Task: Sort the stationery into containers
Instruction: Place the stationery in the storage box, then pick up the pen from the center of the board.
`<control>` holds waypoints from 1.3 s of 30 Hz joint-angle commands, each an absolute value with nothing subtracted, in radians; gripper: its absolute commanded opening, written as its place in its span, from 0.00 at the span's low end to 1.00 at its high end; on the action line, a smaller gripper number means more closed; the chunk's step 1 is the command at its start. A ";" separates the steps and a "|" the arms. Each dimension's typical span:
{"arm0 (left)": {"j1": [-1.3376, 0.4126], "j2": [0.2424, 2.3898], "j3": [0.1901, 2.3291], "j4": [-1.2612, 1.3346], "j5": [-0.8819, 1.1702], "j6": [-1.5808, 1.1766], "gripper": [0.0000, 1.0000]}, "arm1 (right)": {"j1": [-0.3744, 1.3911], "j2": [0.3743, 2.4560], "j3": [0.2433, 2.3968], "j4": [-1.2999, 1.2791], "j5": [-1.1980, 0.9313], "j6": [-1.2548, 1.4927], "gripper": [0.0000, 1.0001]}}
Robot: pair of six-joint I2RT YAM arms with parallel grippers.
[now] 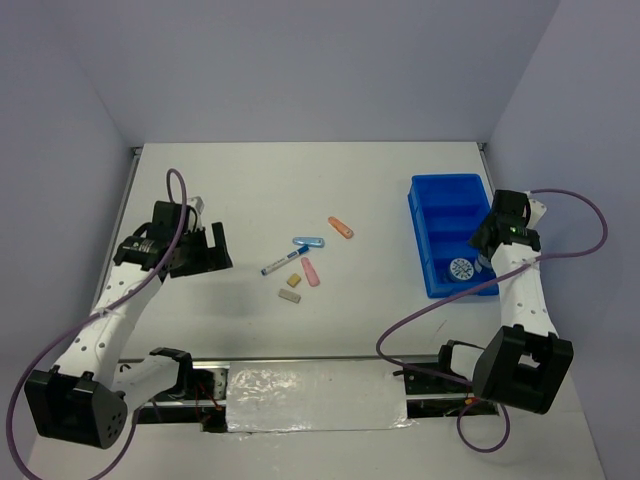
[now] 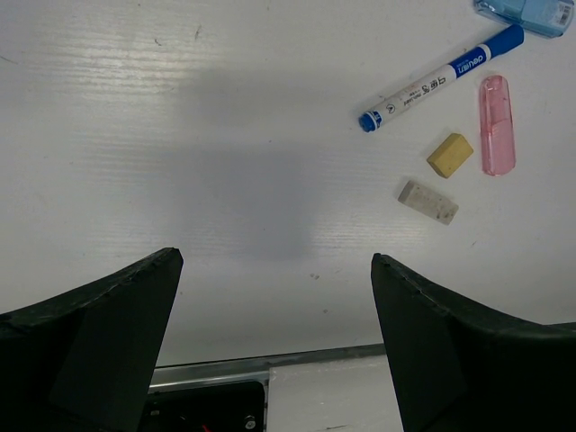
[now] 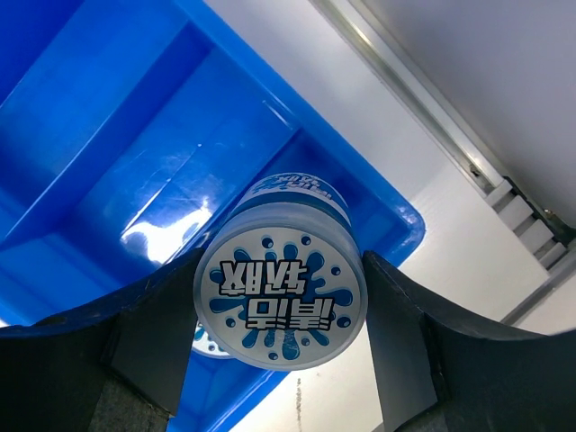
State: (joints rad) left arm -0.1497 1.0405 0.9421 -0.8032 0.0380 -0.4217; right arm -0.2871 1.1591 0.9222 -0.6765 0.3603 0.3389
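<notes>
Over the bright blue divided plastic tray (image 3: pixel 135 135), right fingers (image 3: pixel 414 351) pinch a round blue-white patterned tub (image 3: pixel 281 301). Left fingers (image 2: pixel 99 351) gape near a blue-white marker pen (image 2: pixel 441 79).

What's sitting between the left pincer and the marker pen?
Nothing: in the left wrist view only bare white table separates the left pincer from the marker pen.

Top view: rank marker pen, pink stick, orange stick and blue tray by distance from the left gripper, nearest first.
1. marker pen, just right of the left gripper
2. pink stick, right of the pen
3. orange stick, farther back and right
4. blue tray, far right side
</notes>
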 commanded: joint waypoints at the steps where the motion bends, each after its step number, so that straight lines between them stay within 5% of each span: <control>1: -0.156 1.045 0.939 -0.765 0.063 -0.417 0.99 | -0.279 1.151 0.931 -0.634 0.432 0.325 0.25; 9: -0.169 1.074 0.949 -0.752 0.064 -0.416 0.99 | -0.278 1.170 0.916 -0.627 0.413 0.336 0.29; 15: -0.175 1.094 0.953 -0.746 0.061 -0.414 0.99 | -0.279 1.175 0.908 -0.626 0.368 0.347 0.42; 18: -0.178 1.101 0.956 -0.742 0.064 -0.413 0.99 | -0.278 1.170 0.908 -0.627 0.361 0.348 0.61; 20: -0.179 1.104 0.956 -0.738 0.064 -0.414 0.99 | -0.278 1.175 0.920 -0.643 0.367 0.354 0.94; 21: -0.179 1.112 0.956 -0.736 0.060 -0.414 0.99 | -0.279 1.177 0.926 -0.649 0.383 0.359 1.00; 30: -0.178 1.152 0.985 -0.736 0.026 -0.422 0.99 | -0.244 1.163 1.134 -0.758 0.319 0.328 1.00; 33: -0.179 1.166 0.999 -0.738 0.008 -0.434 0.99 | -0.077 1.134 1.158 -0.652 0.120 0.232 1.00; 39: -0.179 1.198 1.052 -0.772 -0.025 -0.483 0.99 | 0.309 1.346 1.238 -0.594 0.066 0.158 0.96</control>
